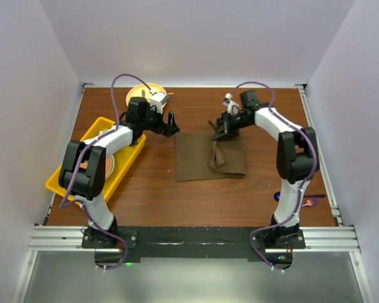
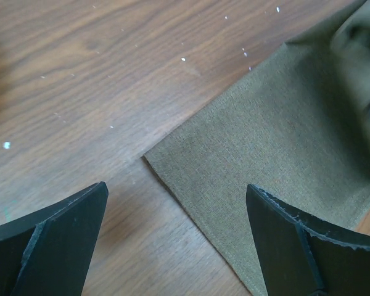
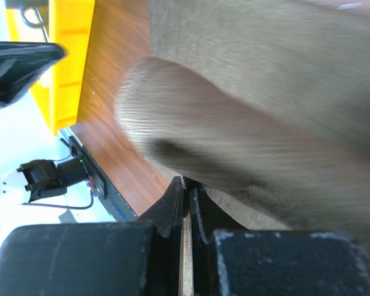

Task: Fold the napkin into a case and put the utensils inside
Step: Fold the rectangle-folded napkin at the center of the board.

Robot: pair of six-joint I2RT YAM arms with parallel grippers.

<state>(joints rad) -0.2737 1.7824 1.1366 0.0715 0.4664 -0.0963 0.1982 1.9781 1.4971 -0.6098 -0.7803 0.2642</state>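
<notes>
Where the napkin [image 1: 199, 163] lies: flat on the middle of the wooden table [image 1: 145, 202], an olive-brown rectangle with its right part doubled over and rumpled (no narrow case shape shows).
Right gripper [image 1: 222, 130]: over the middle of the napkin's far edge, jaws pressed together on a pinch of the cloth, which rises from the sheet up to it.
Right wrist view: the fingers meet at the right gripper [image 3: 186, 185] with cloth between them; the lifted fold of the napkin [image 3: 265, 92] bulges close to the lens, blurred, and blocks most of the view.
Left gripper [image 1: 172, 124]: just beyond the napkin's far left corner, jaws spread wide, holding nothing.
Left wrist view: the left gripper [image 2: 177, 188] hangs over that corner of the napkin [image 2: 265, 135], one finger above bare wood and the other above cloth; whether either touches cannot be told.
Yellow bin [image 1: 69, 180]: well to the left of the napkin, under the left arm, which covers much of it; a round tan disc [image 1: 107, 165] lies inside.
Yellow plate [image 1: 139, 92]: beyond the napkin's far left, partly hidden by the left wrist.
Blue-purple thing [image 1: 278, 194]: near-right of the napkin, apart from it, half hidden by the right arm (too small to tell its form).
</notes>
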